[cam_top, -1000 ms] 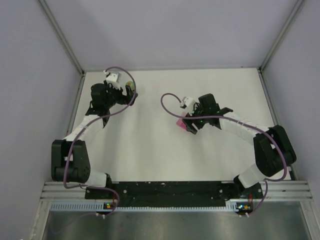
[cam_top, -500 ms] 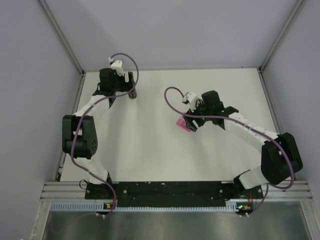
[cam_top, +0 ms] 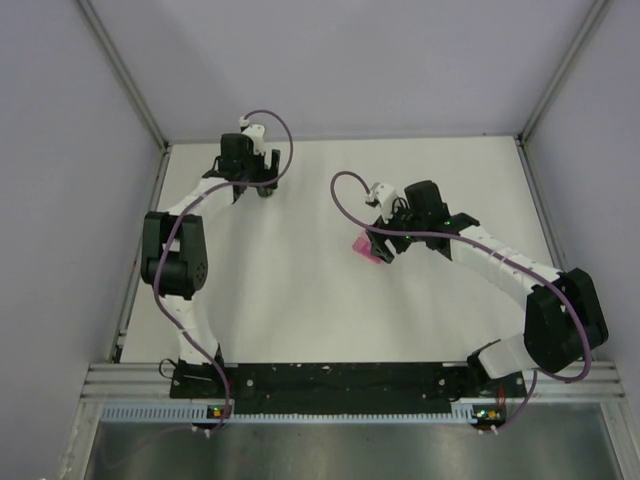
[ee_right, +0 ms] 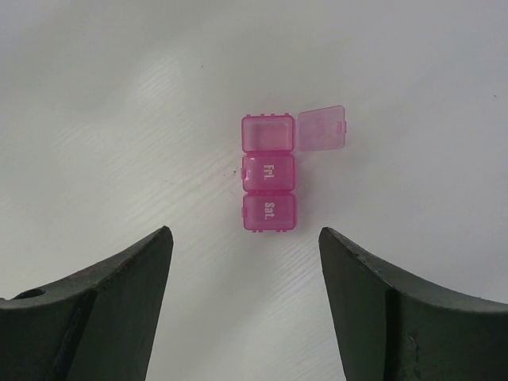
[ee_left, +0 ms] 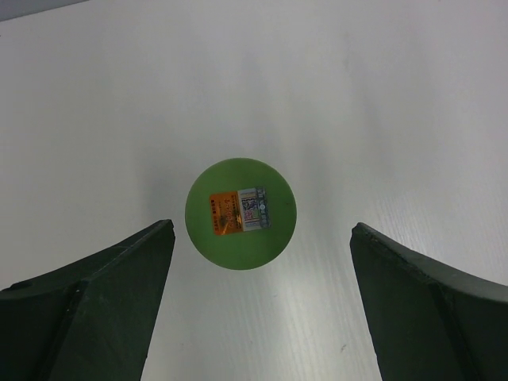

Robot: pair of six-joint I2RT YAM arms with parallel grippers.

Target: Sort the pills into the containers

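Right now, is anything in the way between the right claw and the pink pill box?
No, nothing visible. The right gripper has its jaws open, and the pill box lies in plain sight past them on the table. Its end lid is flipped open.

**Q:** Where do your cams actually sit?

**A:** The top one is high up behind my bases and looks down on the whole white table (cam_top: pixel 300 300). My wrist cams point straight down from close range. The left one is over the green bottle (ee_left: pixel 240 214), the right one over the pink pill box (ee_right: pixel 268 175). The top cam catches that pink pill box (cam_top: pixel 365 246) too, just tiny.
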